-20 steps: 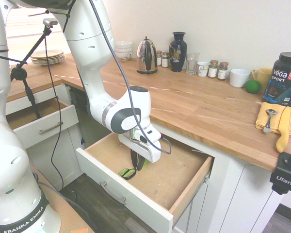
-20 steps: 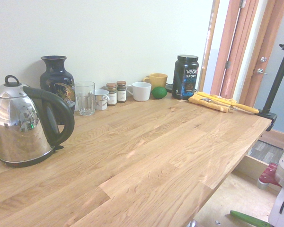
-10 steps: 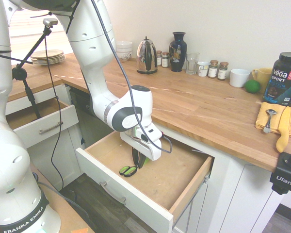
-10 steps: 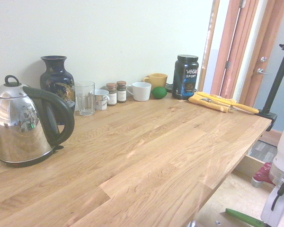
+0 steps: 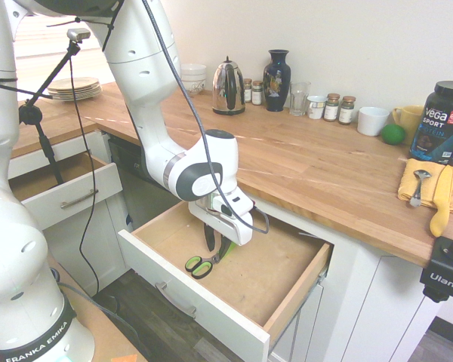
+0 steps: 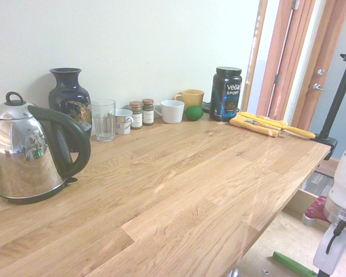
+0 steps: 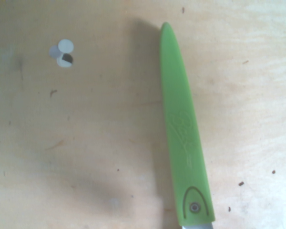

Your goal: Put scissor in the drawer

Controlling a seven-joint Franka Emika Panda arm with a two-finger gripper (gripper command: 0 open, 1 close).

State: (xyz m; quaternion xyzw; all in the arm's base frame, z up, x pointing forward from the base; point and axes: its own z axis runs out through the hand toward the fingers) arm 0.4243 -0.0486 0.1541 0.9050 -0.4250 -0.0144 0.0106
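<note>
Down inside the big open drawer (image 5: pixel 279 290) with the white front, silver bar handle and brown wooden bottom lies the small scissor (image 5: pixel 204 262) with green and black handle loops and a light green cover on its blade. It rests flat on the drawer's bottom, near the front wall and closer to the end nearest the arm's base, with its loops toward the front. Right above it hangs the white robot arm's gripper (image 5: pixel 215 240), pointing straight down. Its dark fingers stand a little apart, on both sides of the blade part, and I cannot tell if they touch it. From the wrist view, the long green cover (image 7: pixel 182 136) lies on the pale wood, with small round stickers (image 7: pixel 62 53) well apart from it. Up on the wooden counter (image 5: pixel 302 162), along the back edge by the wall, stand a shiny silver kettle (image 5: pixel 228 87) and a dark blue vase (image 5: pixel 277 80).
</note>
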